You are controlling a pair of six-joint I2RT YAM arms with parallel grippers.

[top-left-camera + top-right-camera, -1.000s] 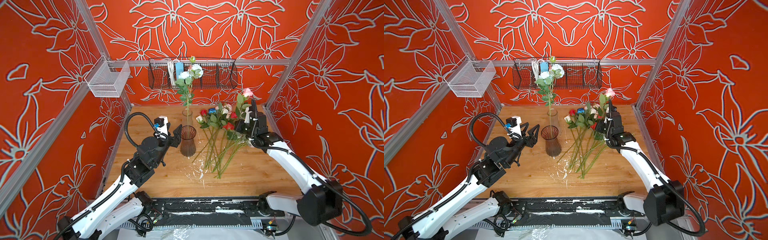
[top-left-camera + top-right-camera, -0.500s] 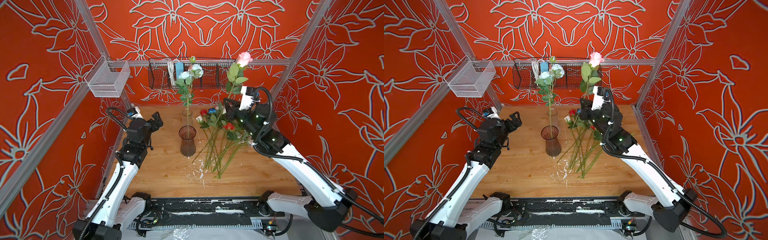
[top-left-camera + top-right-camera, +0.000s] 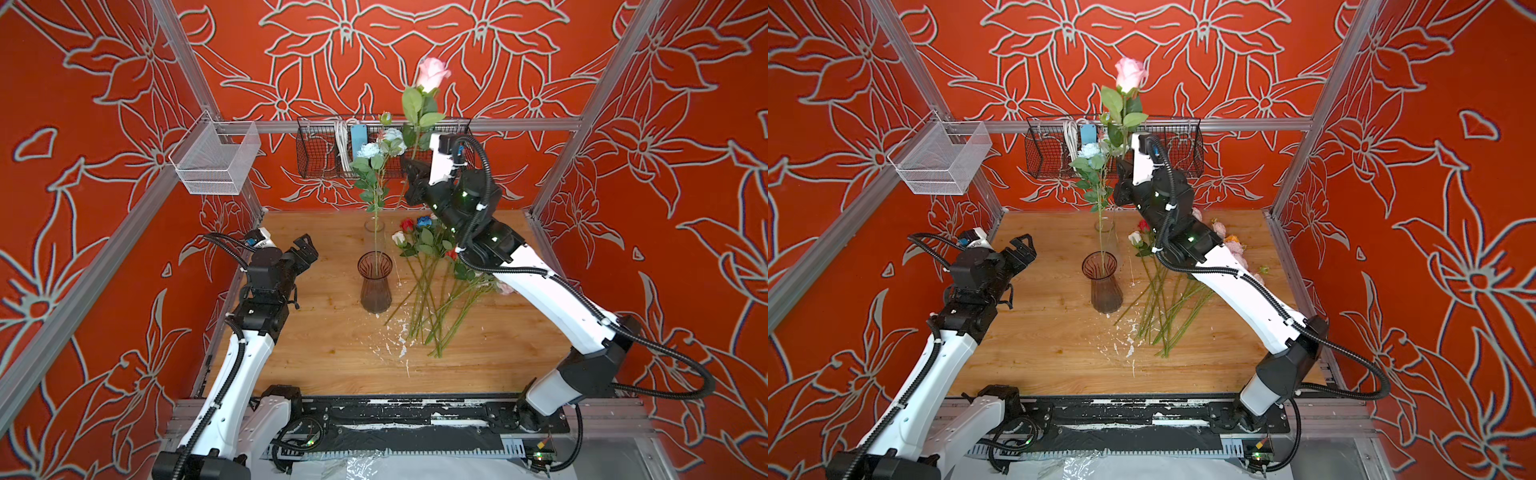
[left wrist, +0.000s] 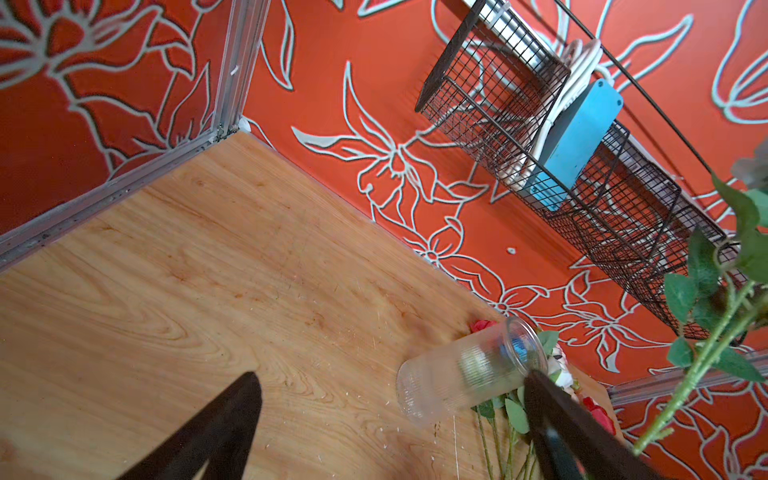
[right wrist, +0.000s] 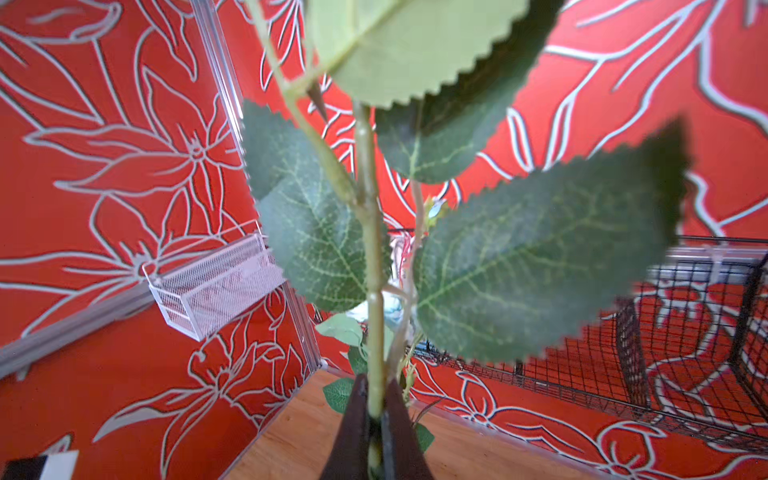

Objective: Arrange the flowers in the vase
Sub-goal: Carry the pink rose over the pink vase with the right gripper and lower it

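Observation:
A dark glass vase (image 3: 375, 286) (image 3: 1106, 286) stands mid-table with a pale blue flower (image 3: 370, 150) (image 3: 1090, 150) upright in it. My right gripper (image 3: 412, 168) (image 3: 1121, 166) (image 5: 374, 411) is shut on the green stem (image 5: 372, 249) of a pink rose (image 3: 432, 75) (image 3: 1131, 75), held upright high behind and right of the vase. The other flowers (image 3: 428, 266) (image 3: 1156, 286) lie in a pile on the wood, right of the vase. My left gripper (image 3: 305, 249) (image 3: 1022, 249) (image 4: 390, 376) hangs open and empty, left of the vase.
A clear ribbed glass jar (image 3: 374, 226) (image 4: 461, 374) stands behind the vase. On the back wall hangs a black wire basket (image 3: 324, 162) and on the left rail a white mesh basket (image 3: 216, 162). White flecks (image 3: 395, 336) dot the wooden table.
My right arm has lifted the pink rose from the pile to high and upright. My left gripper let go by the vase, opened wide and drew back to the left.

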